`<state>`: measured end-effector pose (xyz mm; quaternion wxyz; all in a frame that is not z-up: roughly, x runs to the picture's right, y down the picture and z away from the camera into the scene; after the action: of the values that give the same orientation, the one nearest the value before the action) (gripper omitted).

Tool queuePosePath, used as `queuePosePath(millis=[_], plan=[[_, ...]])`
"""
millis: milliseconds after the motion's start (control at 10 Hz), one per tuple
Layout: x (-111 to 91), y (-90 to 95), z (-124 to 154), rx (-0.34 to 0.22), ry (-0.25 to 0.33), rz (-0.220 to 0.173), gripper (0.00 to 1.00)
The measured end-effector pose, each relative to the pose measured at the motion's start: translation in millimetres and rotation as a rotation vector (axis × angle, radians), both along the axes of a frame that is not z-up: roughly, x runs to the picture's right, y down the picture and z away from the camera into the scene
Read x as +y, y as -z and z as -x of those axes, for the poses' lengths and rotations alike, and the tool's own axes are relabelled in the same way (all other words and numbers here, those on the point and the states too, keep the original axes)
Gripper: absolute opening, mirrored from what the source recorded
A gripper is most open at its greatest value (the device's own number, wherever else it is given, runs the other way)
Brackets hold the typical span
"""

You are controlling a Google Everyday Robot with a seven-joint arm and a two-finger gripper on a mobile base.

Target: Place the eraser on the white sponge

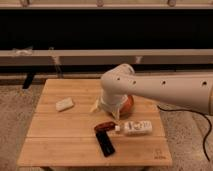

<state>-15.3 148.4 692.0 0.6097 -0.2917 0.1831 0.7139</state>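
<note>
Pale wooden table (60,135) under my gripper (109,113), grip open; flat black rectangular eraser (105,145) lies frontward of it, soft off-white sponge pad (64,104) leftward

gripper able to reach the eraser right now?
Probably yes. The gripper hovers just behind the eraser, whose top lies uncovered. The reddish-brown object at its far end could crowd a grasp.
</note>
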Motion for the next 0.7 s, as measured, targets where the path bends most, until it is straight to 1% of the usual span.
queuePosePath(millis=[100, 200, 300, 500, 700], plan=[[21, -1.6, 8, 0.008, 0.028, 0.002, 0.80], [45, -9.8, 13, 0.022, 0.066, 0.002, 0.80], [65, -16.7, 19, 0.030, 0.094, -0.001, 0.80], [83, -23.0, 21, 0.038, 0.124, -0.007, 0.80], [83, -23.6, 20, 0.039, 0.125, -0.009, 0.80]])
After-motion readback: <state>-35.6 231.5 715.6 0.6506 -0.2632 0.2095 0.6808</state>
